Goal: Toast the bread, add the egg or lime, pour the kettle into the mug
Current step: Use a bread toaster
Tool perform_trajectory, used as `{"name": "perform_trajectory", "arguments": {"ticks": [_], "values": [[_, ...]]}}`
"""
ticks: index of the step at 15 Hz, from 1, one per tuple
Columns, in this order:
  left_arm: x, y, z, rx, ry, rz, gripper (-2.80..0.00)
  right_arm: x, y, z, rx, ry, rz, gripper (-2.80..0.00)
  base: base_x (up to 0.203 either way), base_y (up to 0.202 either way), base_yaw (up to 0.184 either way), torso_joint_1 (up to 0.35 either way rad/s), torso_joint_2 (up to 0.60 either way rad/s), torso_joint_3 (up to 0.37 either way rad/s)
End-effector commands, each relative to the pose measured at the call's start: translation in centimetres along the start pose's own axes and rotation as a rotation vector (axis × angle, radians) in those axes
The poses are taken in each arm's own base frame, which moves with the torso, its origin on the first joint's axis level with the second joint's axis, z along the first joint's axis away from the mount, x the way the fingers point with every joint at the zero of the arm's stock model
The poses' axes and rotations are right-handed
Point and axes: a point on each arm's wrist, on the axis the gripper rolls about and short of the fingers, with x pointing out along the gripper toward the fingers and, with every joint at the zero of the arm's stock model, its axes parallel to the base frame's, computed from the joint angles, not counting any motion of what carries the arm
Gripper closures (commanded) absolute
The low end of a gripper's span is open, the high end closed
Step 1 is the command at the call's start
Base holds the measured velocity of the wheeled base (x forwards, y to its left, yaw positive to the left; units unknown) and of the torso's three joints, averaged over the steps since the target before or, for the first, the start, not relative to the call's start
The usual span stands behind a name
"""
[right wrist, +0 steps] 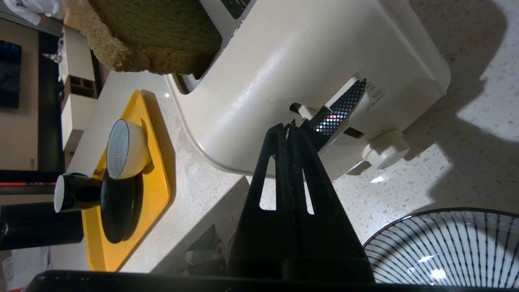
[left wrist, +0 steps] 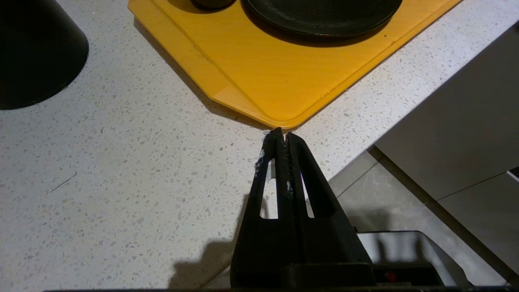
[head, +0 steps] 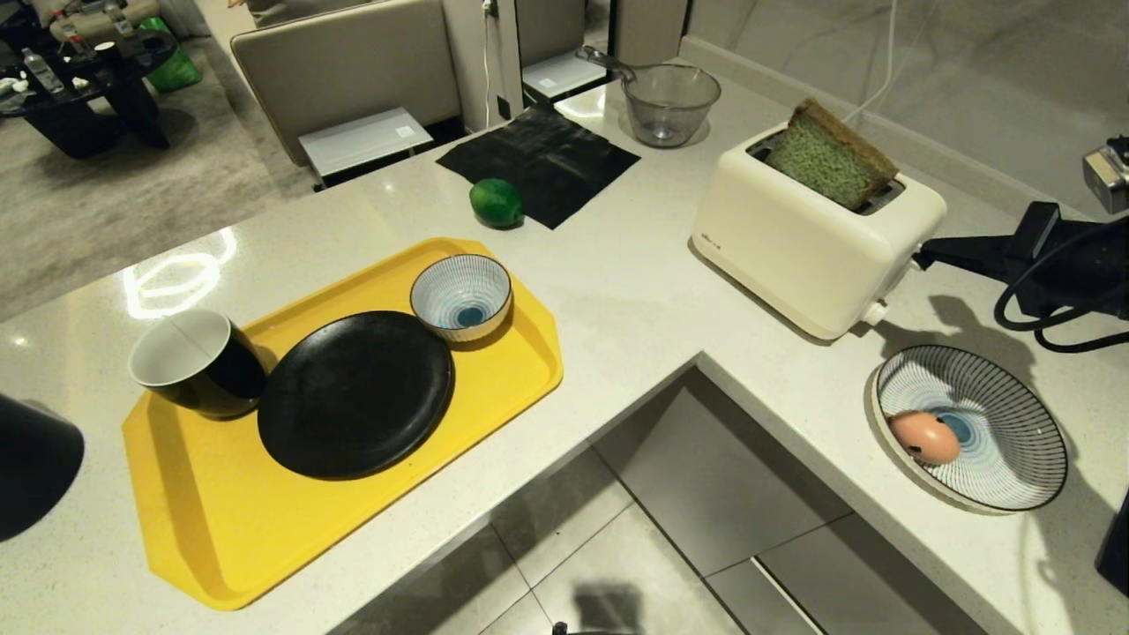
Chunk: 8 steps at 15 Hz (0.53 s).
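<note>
Right wrist view is showing the right gripper [right wrist: 288, 127], fingers closed and empty, nosing at the toaster's lever [right wrist: 338, 109], seemingly to press it while the bread [right wrist: 150, 36] is standing tilted in the slot.

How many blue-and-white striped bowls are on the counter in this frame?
2. A small striped bowl sits on the yellow tray beside the black plate; a wide shallow striped bowl, right of the toaster, holds the egg.
</note>
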Motion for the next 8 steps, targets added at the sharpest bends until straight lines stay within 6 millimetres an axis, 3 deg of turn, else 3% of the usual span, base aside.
{"name": "perform_trajectory", "arguments": {"ticks": [1,8], "values": [[0.0,0.0,0.0,0.0,0.001,0.001,0.0,0.6,-0.7,-0.3,0.01,0.017,-0.007,0.0,0.0,0.0,0.0,0.0,0.0,0.0],[0.0,0.0,0.0,0.0,0.0,0.001,0.0,1.6,-1.9,-0.8,0.019,0.045,-0.027,0.0,0.0,0.0,0.0,0.0,0.0,0.0]]}}
